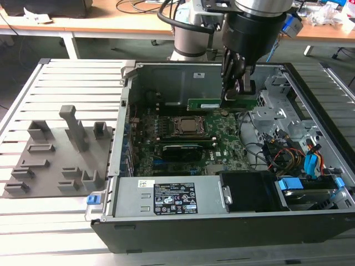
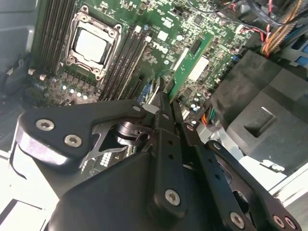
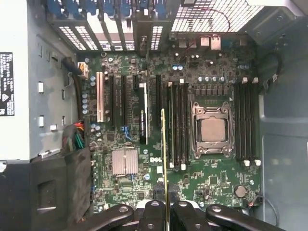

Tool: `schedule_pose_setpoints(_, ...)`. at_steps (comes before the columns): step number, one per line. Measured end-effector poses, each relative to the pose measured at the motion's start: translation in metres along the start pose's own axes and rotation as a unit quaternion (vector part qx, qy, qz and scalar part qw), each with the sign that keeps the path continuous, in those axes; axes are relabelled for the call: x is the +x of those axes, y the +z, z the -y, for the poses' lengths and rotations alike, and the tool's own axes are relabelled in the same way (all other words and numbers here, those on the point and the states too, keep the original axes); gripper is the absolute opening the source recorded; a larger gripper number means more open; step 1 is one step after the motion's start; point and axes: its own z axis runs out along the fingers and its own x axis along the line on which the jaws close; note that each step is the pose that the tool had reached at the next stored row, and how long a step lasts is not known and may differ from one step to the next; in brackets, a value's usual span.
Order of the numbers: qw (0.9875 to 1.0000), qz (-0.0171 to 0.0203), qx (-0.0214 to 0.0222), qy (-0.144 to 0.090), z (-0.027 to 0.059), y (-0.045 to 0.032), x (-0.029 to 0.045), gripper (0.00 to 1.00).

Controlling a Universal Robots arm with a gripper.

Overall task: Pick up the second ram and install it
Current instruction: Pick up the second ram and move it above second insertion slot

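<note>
Hand (image 3: 164,211) is clamped on the ram (image 3: 163,144), holding it on edge over the motherboard (image 3: 216,180). In the exterior view the ram reaches toward 9 and 3 o'clock from the hand, at 12 o'clock of the socket (image 1: 187,126).

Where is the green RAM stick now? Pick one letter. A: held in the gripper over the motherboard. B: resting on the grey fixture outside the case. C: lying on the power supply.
A: the gripper is shut on the second ram, which hangs over the motherboard inside the open case, not seated in a slot.
</note>
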Motion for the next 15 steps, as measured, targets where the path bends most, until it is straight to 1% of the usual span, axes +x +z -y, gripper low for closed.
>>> schedule_pose_setpoints(1, 1.0, 0.0, 0.0, 0.0, -0.0023, 0.001, -0.0027, 0.14)
schedule_pose_setpoints(3, 1.0, 0.0001, 0.0, 0.0, -0.0027, 0.0021, -0.006, 0.14)
schedule_pose_setpoints(4, 1.0, 0.0, 0.0, 0.0, -0.0029, 0.0032, -0.0113, 0.14)
schedule_pose_setpoints(8, 1.0, 0.0, 0.0, 0.0, -0.0034, 0.005, -0.019, 0.14)
schedule_pose_setpoints(10, 1.0, 0.0, 0.0, 0.0, -0.0036, 0.0055, -0.0207, 0.14)
schedule_pose_setpoints(15, 1.0, 0.0, 0.0, 0.0, -0.0036, 0.0063, -0.021, 0.14)
